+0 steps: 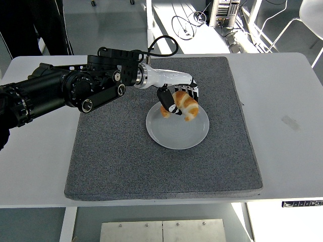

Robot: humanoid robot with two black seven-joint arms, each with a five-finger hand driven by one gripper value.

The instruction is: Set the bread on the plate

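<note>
The bread [184,105], an orange and white croissant-shaped piece, is held in my left hand [177,100], whose fingers are curled around it. The hand hangs over the far part of the white plate [176,132], which lies in the middle of the grey mat [121,156]. I cannot tell whether the bread touches the plate. My left arm reaches in from the left edge across the mat's far side. The right arm does not show.
The grey mat covers most of the white table [287,116]. Behind the table, at the top, are table legs, cables on the floor and a white chair [310,15]. A person's dark legs [45,25] stand at the top left.
</note>
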